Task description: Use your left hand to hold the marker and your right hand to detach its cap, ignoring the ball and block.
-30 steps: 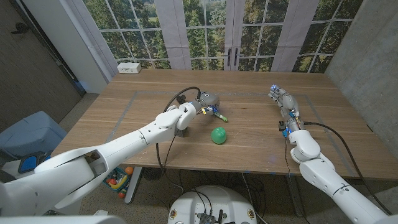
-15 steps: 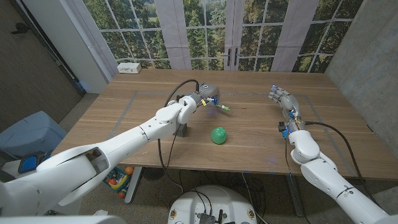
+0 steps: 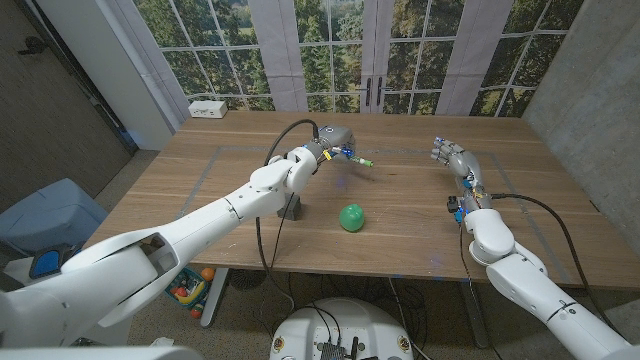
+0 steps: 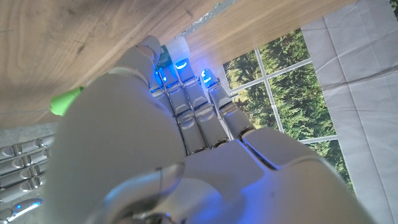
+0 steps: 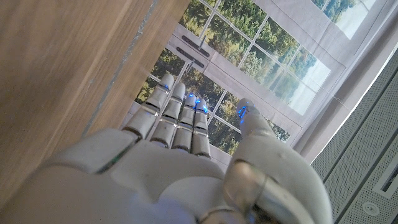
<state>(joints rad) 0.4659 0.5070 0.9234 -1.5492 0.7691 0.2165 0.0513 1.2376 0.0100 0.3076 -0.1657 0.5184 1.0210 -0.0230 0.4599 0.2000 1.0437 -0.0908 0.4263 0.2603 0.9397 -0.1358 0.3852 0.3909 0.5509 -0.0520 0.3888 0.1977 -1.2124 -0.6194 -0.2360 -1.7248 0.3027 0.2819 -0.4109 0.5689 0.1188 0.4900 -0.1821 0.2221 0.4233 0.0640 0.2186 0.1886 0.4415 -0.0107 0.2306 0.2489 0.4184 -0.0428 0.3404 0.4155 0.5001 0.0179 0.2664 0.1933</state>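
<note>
My left hand [image 3: 328, 147] grips the marker [image 3: 352, 156] and holds it up above the middle of the table, its green cap [image 3: 365, 161] sticking out toward the right. In the left wrist view the fingers [image 4: 186, 106] are curled round the marker and the green cap tip [image 4: 65, 101] shows beside the hand. My right hand [image 3: 452, 157] stands apart at the right side of the table, fingers stretched out with nothing in them; its fingers [image 5: 177, 118] point straight in the right wrist view.
A green ball [image 3: 351, 217] lies on the wooden table [image 3: 420, 215] below the marker. A dark grey block [image 3: 291, 209] stands under my left forearm. A white box [image 3: 208, 108] sits at the far left edge. Windows stand behind the table.
My left hand has lifted the marker off the table beside the ball and carried it up and farther back. The right hand has barely shifted.
</note>
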